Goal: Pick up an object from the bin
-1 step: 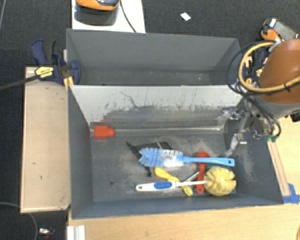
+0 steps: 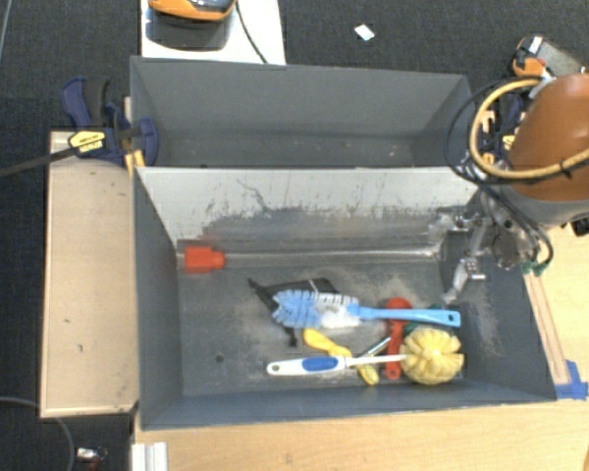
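The arm is reaching into the grey metal bin from the right, with its orange cover and a loop of yellow and black cables sitting over the bin's right rim. The jaws are hanging low at the right side of the bin, close to the back wall. Whether they are released or clenched I cannot tell, as the metal parts are blurring together there.

The thing lying nearest to them is a blue bottle brush. Its bristled head is pointing left toward the middle of the floor, and the end of its handle is lying just in front of the jaws, apart from them as far as the view is showing.

The rest is lying heaped along the front half of the floor. A red piece is passing under the blue handle, and a yellow round scrubber is sitting just beside it, near the front right corner. A white brush with a blue grip is stretching leftward along the front, with a small yellow piece lying between it and the blue bristles. Something black is sticking out behind the bristled head — what it is I cannot tell.

Well apart from the heap, an orange-red block is resting against the back wall at the left.
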### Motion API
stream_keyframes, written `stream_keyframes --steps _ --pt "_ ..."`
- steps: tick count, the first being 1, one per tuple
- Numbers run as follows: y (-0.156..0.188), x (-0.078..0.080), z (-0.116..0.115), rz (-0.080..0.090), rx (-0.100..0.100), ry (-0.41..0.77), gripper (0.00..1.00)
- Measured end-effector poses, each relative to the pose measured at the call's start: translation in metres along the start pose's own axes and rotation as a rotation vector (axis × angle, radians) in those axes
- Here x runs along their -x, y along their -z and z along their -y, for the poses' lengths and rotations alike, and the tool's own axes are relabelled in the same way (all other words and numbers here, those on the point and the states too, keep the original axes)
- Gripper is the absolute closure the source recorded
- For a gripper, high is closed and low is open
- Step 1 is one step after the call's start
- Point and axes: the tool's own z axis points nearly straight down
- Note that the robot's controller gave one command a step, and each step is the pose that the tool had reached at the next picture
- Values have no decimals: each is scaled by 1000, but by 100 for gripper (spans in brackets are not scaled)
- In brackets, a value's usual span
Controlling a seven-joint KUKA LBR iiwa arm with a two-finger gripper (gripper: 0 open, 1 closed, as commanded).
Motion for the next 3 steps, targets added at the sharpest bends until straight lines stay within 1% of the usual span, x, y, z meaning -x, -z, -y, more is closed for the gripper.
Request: stream_keyframes --steps 1,2,3 --pt "-66 -1 -26 2 0 175 0" --pt "-136 22 -32 9 -3 167 100" --pt "-136 22 -32 9 -3 168 100"
